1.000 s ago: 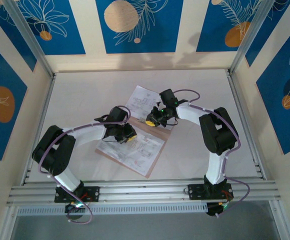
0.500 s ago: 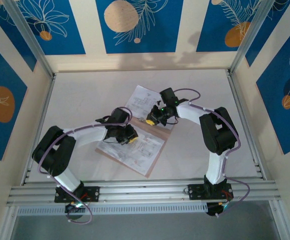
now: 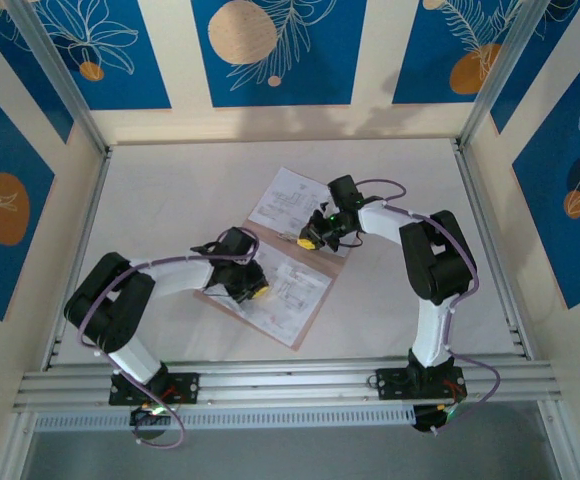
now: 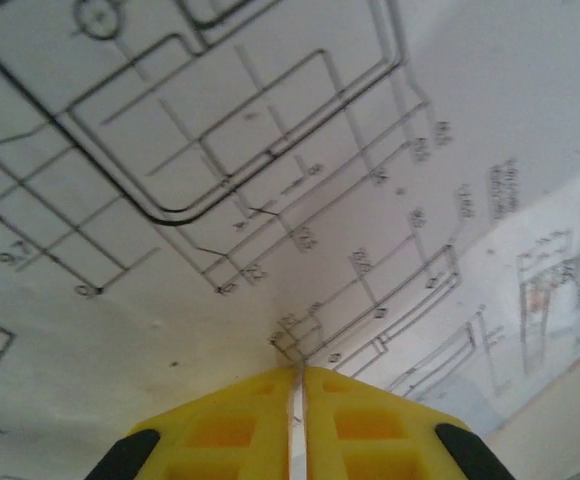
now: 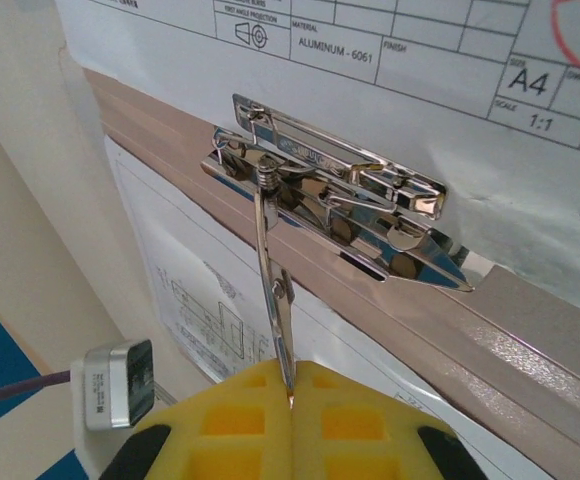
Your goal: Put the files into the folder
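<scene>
Left jaws: pressed almost together over the middle of a white paper sheet printed with black line drawings (image 4: 270, 150); the paper shows as a thin sliver in the gap. That sheet lies on the flat pinkish-tan card folder (image 5: 530, 330) on the pale tabletop (image 3: 170, 200). Right jaws: fully closed on the thin upright wire lever (image 5: 273, 270) of the chrome spring clip (image 5: 340, 200) on the folder's middle strip. A second printed white sheet (image 5: 420, 60) lies just beyond the clip

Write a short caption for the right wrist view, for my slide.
Right pincer shut on the raised lever of the folder's metal clip, with drawings on either side.
</scene>
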### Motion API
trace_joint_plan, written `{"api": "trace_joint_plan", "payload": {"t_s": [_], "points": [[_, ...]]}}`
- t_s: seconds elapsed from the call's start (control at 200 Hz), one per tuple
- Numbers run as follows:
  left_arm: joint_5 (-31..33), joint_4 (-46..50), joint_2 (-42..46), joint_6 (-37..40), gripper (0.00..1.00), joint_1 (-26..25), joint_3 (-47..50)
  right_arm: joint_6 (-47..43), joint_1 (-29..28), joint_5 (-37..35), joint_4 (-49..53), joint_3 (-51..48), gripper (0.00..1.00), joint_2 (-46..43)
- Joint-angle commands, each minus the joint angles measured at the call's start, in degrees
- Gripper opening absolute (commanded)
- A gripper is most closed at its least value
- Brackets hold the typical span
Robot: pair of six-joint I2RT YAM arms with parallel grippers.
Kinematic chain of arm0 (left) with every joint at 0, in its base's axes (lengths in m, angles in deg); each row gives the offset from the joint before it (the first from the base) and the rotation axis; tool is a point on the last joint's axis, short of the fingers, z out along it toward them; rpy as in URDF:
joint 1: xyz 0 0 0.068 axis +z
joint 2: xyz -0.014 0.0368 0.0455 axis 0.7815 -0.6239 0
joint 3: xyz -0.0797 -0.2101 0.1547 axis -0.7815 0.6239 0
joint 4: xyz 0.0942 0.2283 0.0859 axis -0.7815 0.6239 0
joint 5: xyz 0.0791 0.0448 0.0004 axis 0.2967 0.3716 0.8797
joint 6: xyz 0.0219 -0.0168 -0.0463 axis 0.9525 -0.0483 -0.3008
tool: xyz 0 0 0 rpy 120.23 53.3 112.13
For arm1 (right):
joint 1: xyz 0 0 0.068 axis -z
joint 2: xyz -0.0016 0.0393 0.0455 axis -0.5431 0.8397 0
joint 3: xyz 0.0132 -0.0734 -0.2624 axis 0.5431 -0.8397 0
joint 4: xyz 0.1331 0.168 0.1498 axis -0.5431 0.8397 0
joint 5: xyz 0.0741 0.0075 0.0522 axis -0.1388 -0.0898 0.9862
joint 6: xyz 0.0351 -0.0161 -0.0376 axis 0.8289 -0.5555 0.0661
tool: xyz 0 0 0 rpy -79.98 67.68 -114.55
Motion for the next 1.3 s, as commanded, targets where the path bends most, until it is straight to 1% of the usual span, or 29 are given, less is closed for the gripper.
{"api": "trace_joint_plan", "payload": {"t_s": [0.0, 0.175, 0.365, 0.51, 0.665, 0.885, 0.98, 1.13, 1.295], "points": [[2.01, 3.23, 1.38, -2.64, 0.10, -0.58, 1.61, -1.15, 0.68, -1.24, 4.69, -2.21, 0.00, 2.34], [2.96, 3.72, 2.42, -4.01, 0.09, -0.54, 3.25, -2.31, 2.31, -3.37, 6.56, -3.42, 0.00, 2.94], [2.38, 2.65, 2.11, -4.07, 0.09, -0.58, 3.75, -2.96, 2.92, -4.56, 8.36, -2.00, 0.00, 4.97], [0.56, -0.28, 1.41, -2.24, 0.10, -0.61, 2.48, -2.82, 2.66, -5.18, 10.72, -0.28, 0.00, 6.77], [-0.20, 0.50, 1.14, 1.59, 0.10, -1.23, -1.23, -2.44, 2.72, -5.82, 11.03, -0.40, 0.00, 6.99], [-1.17, 0.78, 0.96, 5.50, 0.19, -2.97, -5.36, -2.40, 2.67, -5.64, 11.25, 0.09, 0.00, 7.43], [-3.15, 2.25, 0.40, 7.21, 0.20, -3.85, -7.27, -2.50, 2.92, -5.56, 11.68, 0.25, 0.00, 7.77], [-8.86, 5.09, -2.36, 10.96, 0.19, -6.33, -10.37, -2.44, 3.01, -5.51, 11.81, 0.32, 0.00, 8.12], [-12.12, 7.89, -5.70, 14.83, 0.18, -9.25, -13.65, -2.69, 3.27, -5.27, 13.04, 1.09, 0.00, 9.24]]}}
